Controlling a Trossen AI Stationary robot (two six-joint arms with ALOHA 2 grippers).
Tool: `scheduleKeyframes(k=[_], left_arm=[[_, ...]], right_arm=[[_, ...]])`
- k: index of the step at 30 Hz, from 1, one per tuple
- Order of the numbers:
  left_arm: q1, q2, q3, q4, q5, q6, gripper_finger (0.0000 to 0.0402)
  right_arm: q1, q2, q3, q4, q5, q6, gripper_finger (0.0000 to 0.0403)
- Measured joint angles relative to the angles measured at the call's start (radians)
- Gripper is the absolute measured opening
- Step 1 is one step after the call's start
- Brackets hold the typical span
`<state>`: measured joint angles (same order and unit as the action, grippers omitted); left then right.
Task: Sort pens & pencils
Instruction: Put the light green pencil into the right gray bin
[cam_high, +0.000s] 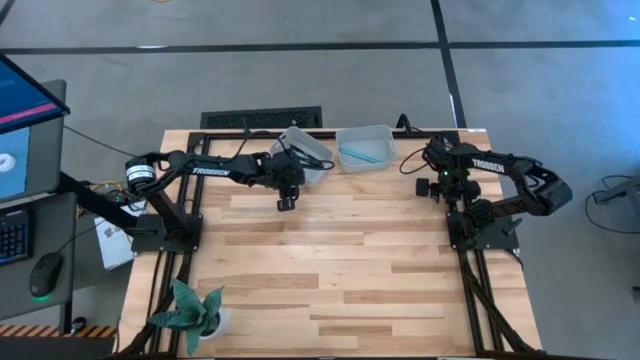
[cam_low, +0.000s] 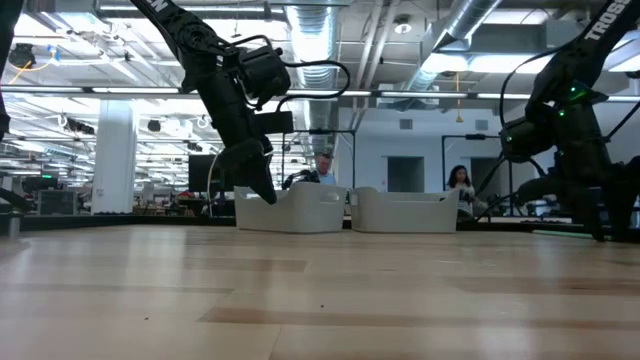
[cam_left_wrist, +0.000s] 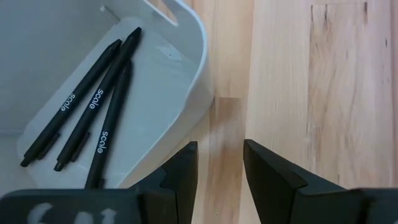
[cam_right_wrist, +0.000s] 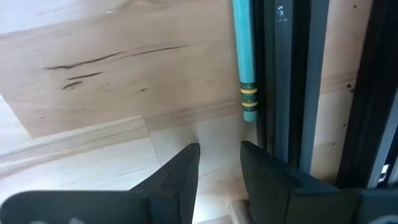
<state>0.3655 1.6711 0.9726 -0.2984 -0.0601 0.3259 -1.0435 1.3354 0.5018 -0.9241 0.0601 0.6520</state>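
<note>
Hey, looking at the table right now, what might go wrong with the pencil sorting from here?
1. A teal pencil lies on the wood right against the dark frame rail; the right hand may hit the rail when closing on it.
2. The left hand, empty and slightly open, hangs just beside the bin holding three black pens; a swing toward it could nudge the bin.

Each of three black pens (cam_left_wrist: 93, 109) reads "scale"; both arms (cam_high: 213, 171) carry "TROSSEN" lettering.

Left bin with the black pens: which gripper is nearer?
Left. The left gripper hangs just beside the bin with the black pens; the right gripper waits past the other bin.
</note>
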Motion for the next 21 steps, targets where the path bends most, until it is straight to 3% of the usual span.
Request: scheduleKeyframes(k=[11,21], left_arm=[[0.0,0.0,0.0,-0.001,0.0,-0.025,0.0122],[0.0,0.0,0.0,-0.002,-0.005,-0.025,0.0122]], right_arm=[[0.0,0.0,0.004,0.0,0.006,-0.06,0.0146],[-0.012,0.001,0.026,0.169,0.138,-0.073,0.0145]])
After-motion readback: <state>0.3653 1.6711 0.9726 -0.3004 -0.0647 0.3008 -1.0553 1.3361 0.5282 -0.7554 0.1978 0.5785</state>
